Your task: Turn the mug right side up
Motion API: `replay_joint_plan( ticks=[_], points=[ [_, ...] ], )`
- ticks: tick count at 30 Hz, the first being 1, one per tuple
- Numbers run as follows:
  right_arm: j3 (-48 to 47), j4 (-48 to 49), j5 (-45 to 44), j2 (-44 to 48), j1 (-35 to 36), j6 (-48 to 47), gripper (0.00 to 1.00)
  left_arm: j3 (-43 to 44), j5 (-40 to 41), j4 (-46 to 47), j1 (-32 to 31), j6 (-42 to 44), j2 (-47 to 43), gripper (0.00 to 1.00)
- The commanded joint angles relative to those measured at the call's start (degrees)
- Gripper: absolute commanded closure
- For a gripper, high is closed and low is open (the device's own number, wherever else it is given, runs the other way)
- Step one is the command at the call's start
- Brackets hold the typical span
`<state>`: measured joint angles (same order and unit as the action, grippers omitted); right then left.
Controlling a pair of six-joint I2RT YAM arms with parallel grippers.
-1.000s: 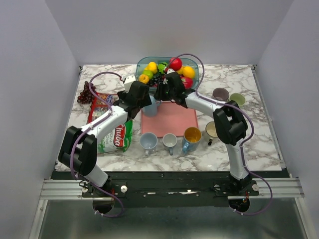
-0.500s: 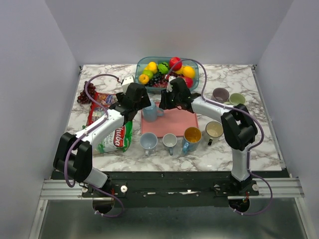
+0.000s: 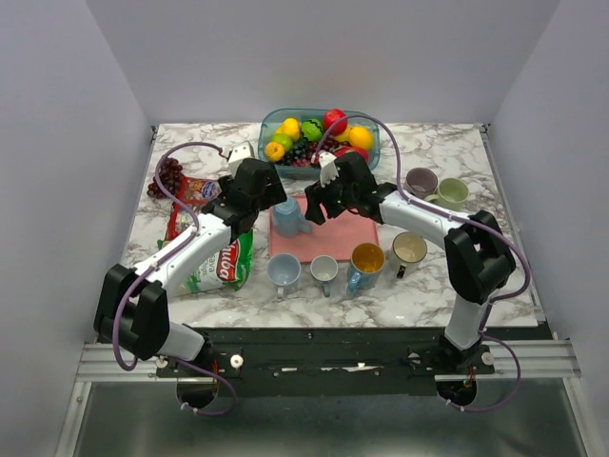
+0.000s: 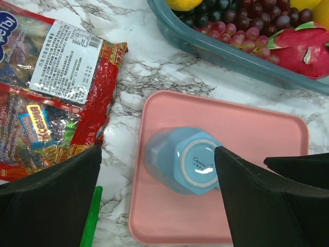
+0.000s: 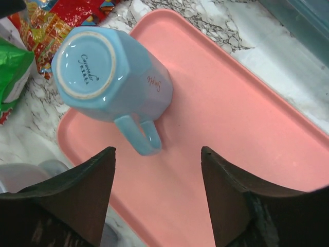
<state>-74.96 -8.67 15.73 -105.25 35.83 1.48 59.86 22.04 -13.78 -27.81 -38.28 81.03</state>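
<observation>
Between the two grippers, top view: we note the pale-blue faceted glazed ceramic mug (image 3: pixel 288 217) standing base-up on the flat pink plastic tray (image 3: pixel 338 240), with the left gripper (image 3: pixel 274 200) and the right gripper (image 3: pixel 319 203) flanking it.

Left wrist view: fingers (image 4: pixel 51 195) spread wide, nothing held. The mug's glossy base ring sits between them.

Right wrist view: fingers likewise apart and empty, the looped handle (image 5: pixel 140 136) between them.

We judge a square pinch on the handle or a flat facet is best, since the glaze looks slippery.
</observation>
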Motion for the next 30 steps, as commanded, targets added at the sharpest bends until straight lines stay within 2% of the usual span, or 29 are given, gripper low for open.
replay_joint_plan(
  ticks=[1, 5, 10, 23, 26, 27, 29, 30],
  points=[
    [-0.7, -3.37, 1.85, 0.84, 1.25, -7.18, 0.24, -0.71, -0.42, 0.6, 0.3, -0.48, -2.02, 0.01],
    [-4.13, -6.62, 0.89, -3.19, 2.66, -9.9, 0.25, -0.62, -0.6, 0.16, 0.39, -0.48, -2.55, 0.01],
    [-6.25, -7.42, -1.22, -5.93, 4.94, -11.32, 0.31, -0.53, -0.25, -0.28, 0.3, -0.21, -3.69, 0.01],
    [-8.89, -5.75, -5.09, -8.92, 6.27, -11.49, 0.55, -0.88, -0.16, -0.9, 0.39, -0.13, -6.94, 0.01],
    [-8.89, -5.31, -7.11, -8.92, 6.35, -11.41, 0.68, -0.88, -0.07, -0.81, 0.39, -0.04, -7.47, 0.01],
    [-8.89, -5.05, -8.24, -8.92, 6.44, -11.23, 0.78, -0.88, -0.07, -0.81, 0.3, -0.04, -7.56, 0.01],
    [-8.8, -5.13, -10.27, -8.83, 6.44, -11.32, 0.85, -0.97, -0.16, -0.9, 0.39, -0.04, -7.82, 0.01],
    [-8.63, -4.78, -10.8, -8.66, 6.53, -11.23, 0.92, -1.06, -0.16, -0.98, 0.39, -0.04, -7.91, 0.01]
  ],
)
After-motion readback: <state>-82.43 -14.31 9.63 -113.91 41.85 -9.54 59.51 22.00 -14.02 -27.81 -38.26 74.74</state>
